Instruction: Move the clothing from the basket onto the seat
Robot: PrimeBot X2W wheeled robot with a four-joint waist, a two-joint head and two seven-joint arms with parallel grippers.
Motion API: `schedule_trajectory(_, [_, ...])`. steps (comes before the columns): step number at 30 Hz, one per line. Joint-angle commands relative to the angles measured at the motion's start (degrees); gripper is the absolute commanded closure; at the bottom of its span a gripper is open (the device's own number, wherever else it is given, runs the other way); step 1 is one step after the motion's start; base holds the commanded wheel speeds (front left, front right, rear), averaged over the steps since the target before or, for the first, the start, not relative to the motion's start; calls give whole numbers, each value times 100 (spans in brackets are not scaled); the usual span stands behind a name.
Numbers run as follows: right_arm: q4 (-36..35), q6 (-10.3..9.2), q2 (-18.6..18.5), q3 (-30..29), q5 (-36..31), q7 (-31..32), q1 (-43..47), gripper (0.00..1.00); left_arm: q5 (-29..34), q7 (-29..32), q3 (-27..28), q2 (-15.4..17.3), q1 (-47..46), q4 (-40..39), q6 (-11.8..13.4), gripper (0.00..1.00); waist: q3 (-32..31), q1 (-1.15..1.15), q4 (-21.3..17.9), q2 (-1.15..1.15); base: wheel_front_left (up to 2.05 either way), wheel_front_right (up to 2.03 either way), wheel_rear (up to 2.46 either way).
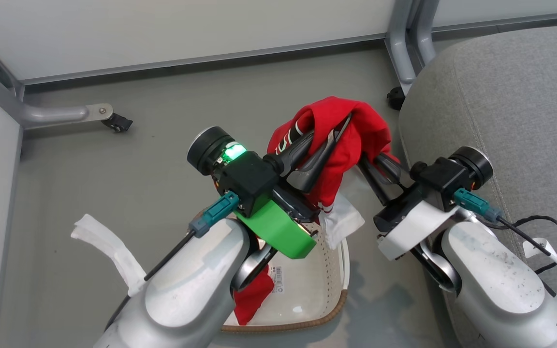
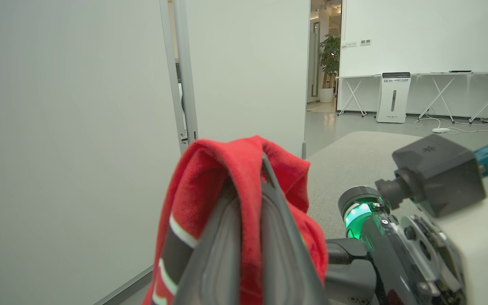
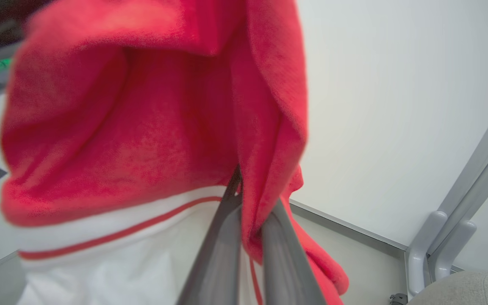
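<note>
Head view: left gripper (image 1: pixel 331 126) and right gripper (image 1: pixel 373 166) are both clamped on the raised clothing (image 1: pixel 356 130), above the far edge of the basket (image 1: pixel 336 309) and left of the seat (image 1: pixel 501 96). A second red garment (image 1: pixel 252 295) lies in the basket.

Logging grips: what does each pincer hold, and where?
Both are shut on the red garment: left pincer on its top fold, right pincer on a side fold.

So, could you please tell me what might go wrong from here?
The white hem of the garment hangs by the basket and might snag it. Both the left hand and right hand pinch only thin folds, so the cloth may slip on the way to the seat.
</note>
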Motion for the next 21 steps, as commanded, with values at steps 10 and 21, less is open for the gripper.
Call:
schedule_trajectory(10, [-39,-4,25,-355,30,-12,52,100,119,-12,97,-15,177,114,-22,0,78,0,54,0,0,0,0])
schedule_trajectory(21, [-51,-4,51,-1000,-100,-12,-50,100,161,-12,27,-16,252,232,-22,0,237,0,103,0,0,0,0])
